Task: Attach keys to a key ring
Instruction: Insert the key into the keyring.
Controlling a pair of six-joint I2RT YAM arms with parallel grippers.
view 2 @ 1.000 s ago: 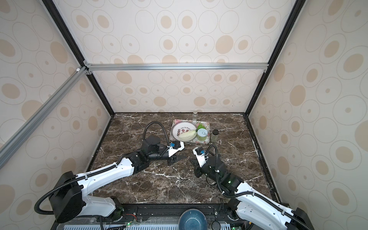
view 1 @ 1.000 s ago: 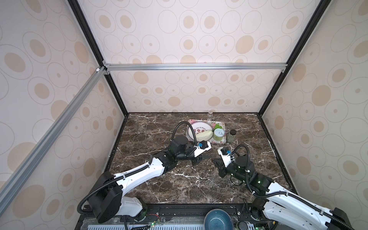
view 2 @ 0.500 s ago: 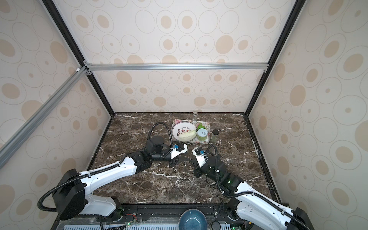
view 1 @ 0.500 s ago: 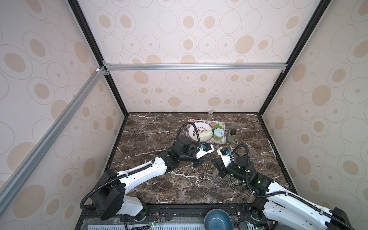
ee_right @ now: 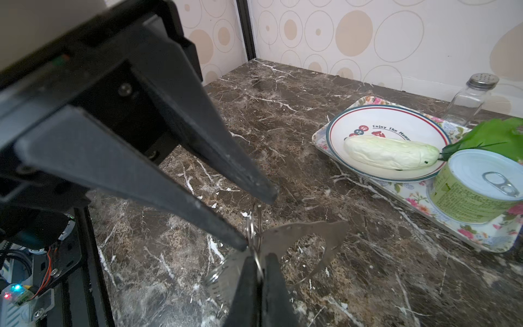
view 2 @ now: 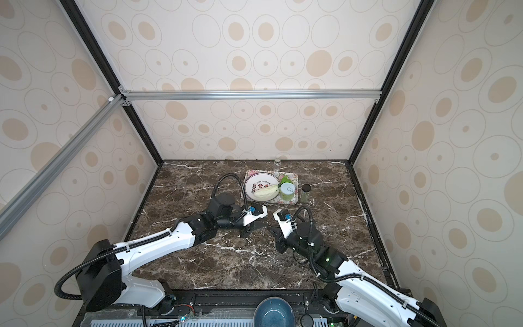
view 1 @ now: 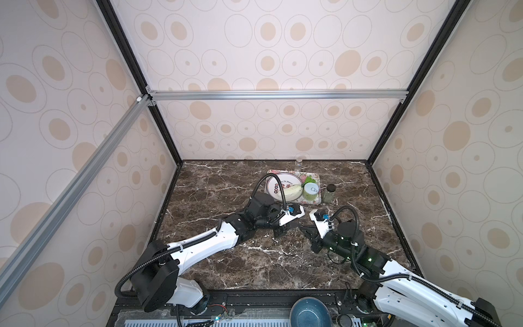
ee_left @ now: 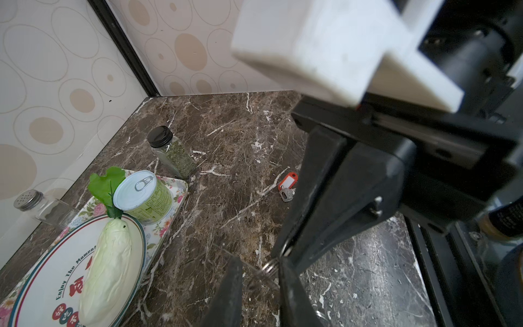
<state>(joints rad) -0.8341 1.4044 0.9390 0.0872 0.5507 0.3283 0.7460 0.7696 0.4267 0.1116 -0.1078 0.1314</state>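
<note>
1. In both top views a floral tray [ee_right: 413, 201] sits right of centre in the frame, on the far part of the tabletop [view 1: 215, 192].
2. The tray holds a white plate [ee_right: 382, 119] and a green can [ee_right: 475, 192] with a pull-tab lid. A pale green vegetable [ee_right: 390, 153] lies across the plate, and a green leaf [ee_right: 498, 133] lies by the can.
3. A herb jar [ee_left: 172, 153] with a black lid stands on the tabletop just beside the tray. A clear shaker [ee_right: 469, 99] with a metal top stands behind the tray, near the back wall.
4. A blue bowl [view 1: 310, 312] is cut off by the bottom edge of the frame. What it holds cannot be seen.
5. The right pincer [ee_right: 260, 263] is clamped on the rim of the key ring [ee_right: 283, 235], holding it well above the tabletop.
6. The left pincer [ee_right: 256, 222] has its jaws apart, one on each side of a thin wire loop [ee_left: 268, 267] at the key ring's edge. I cannot tell whether they press it.
7. A red tag [ee_left: 288, 179] with a silver key [ee_left: 286, 195] lies on the tabletop, apart from both pincers.
8. In the top views both arms meet mid-frame and hide the key ring.
</note>
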